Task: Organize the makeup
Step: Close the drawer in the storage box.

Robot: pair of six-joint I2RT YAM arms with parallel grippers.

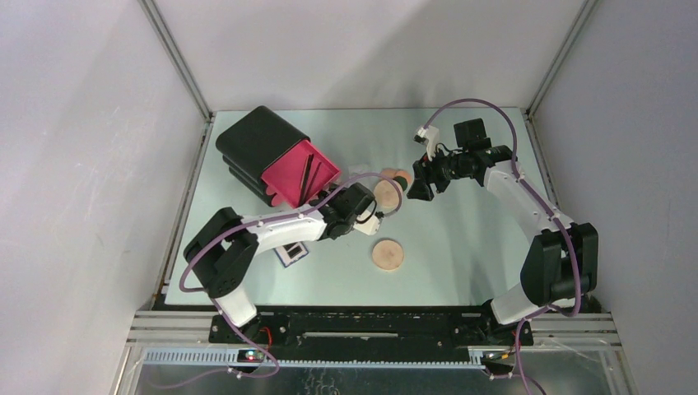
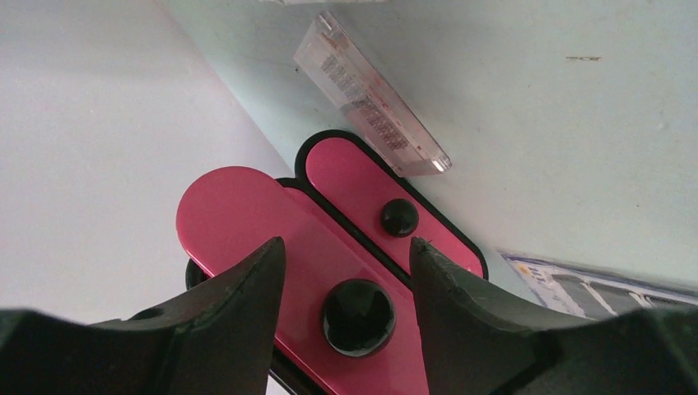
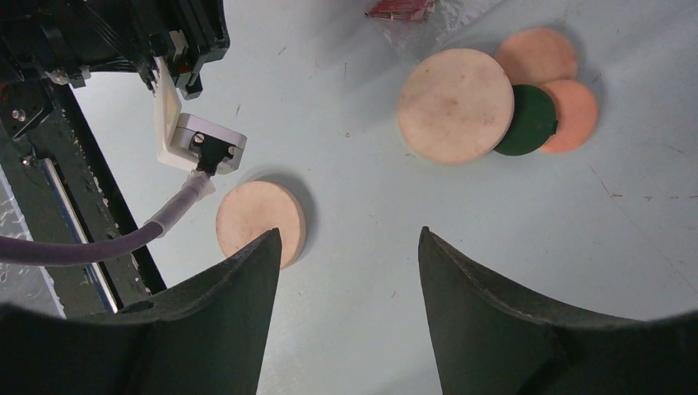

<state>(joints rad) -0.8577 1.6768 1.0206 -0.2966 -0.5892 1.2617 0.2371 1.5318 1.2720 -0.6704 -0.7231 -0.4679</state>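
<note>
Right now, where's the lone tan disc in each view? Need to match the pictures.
Top external: lone tan disc near the centre, slightly below the middle.
Left wrist: not in it.
Right wrist: lower left, its lower edge behind a finger of the right claw.
Shared landmark: the second tan disc, overlapping the dark-green round; it sits above the lone one in both views.

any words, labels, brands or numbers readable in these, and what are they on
No text can be read in any view.
clear packet: rows of dark marks, too blurred to read.
printed flat item at the lower right of the left wrist view: print too blurred to read.
</note>
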